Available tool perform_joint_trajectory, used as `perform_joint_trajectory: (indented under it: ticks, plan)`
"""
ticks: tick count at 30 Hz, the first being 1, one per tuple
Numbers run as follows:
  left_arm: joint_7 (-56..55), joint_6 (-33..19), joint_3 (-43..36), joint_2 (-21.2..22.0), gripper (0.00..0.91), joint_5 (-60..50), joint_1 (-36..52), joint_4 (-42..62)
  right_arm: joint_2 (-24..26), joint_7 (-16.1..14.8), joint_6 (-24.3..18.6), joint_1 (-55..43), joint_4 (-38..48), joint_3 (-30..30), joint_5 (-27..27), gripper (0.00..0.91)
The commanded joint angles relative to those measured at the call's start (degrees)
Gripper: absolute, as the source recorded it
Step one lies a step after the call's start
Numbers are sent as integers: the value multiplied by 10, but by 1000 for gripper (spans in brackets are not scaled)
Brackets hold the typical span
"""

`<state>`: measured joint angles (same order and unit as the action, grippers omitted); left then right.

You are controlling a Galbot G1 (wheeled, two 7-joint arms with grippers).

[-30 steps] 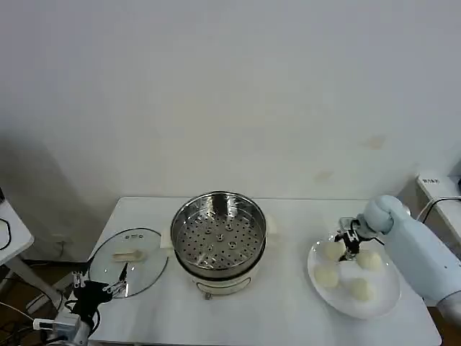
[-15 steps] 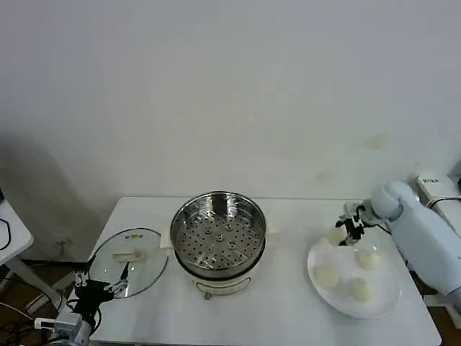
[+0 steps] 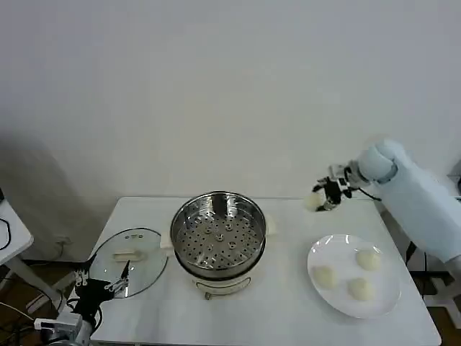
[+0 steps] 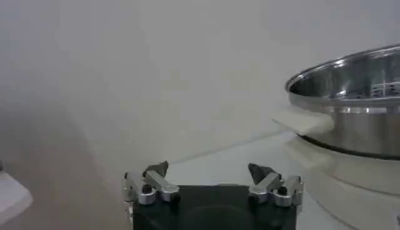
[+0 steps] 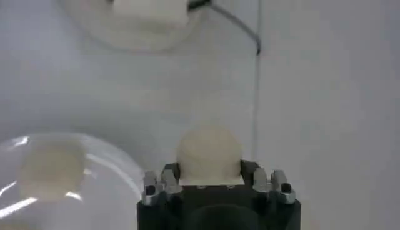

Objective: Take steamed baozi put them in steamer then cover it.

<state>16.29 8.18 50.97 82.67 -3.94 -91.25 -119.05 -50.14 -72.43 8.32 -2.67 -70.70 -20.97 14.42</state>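
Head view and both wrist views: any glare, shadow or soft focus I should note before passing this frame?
Head view: a broad shadow darkens the wall at the left; the steamer shows bright reflections on its steel. Left wrist view: the steamer rim gleams and the left gripper is fairly sharp against a hazy wall. Right wrist view: soft overall, with glare streaks on the plate beside the held baozi.

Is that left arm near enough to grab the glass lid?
Not yet: the left gripper hangs open well above the glass lid, which lies flat beside the steamer with nothing between.
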Motion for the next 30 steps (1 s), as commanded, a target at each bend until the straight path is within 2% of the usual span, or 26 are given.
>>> perform_joint_trajectory:
  ticks: [1, 3, 4, 5, 8, 13, 17, 20, 22, 26, 27, 30]
  plan:
    - [0, 0, 0, 0, 907, 0, 0, -1, -31, 0, 6, -58, -2, -35, -32, 645]
    - [0, 0, -1, 0, 907, 0, -1, -1, -56, 0, -11, -63, 12, -36, -33, 645]
    - [0, 0, 0, 0, 907, 0, 0, 0, -73, 0, -36, -69, 30, -37, -44, 645]
    - [0, 0, 0, 0, 907, -1, -1, 0, -86, 0, -92, -74, 47, -38, -56, 645]
    - [0, 0, 0, 0, 907, -3, -4, -3, -118, -2, -214, -100, 92, -66, -98, 645]
    - [-1, 0, 6, 8, 907, -4, -8, -6, -134, -8, -257, -125, 47, -106, -103, 645]
    - [-2, -2, 7, 12, 907, -8, -12, -6, -138, -1, -314, -146, 15, -174, -99, 645]
    - [-1, -2, 10, 13, 907, -12, -11, -3, -141, 34, -361, -155, 8, -212, -69, 645]
    - [-1, -3, 10, 10, 907, -14, -12, -1, -149, 44, -390, -182, 22, -259, -70, 655]
    - [-4, -4, 10, 17, 907, -15, -10, 4, -177, 95, -448, -160, 40, -233, 42, 655]
    - [-3, -5, 9, 17, 907, -18, -12, 5, -181, 108, -455, -157, 39, -243, 49, 655]
    - [-3, -6, 10, 19, 907, -20, -12, 5, -185, 124, -456, -162, 36, -274, 10, 655]
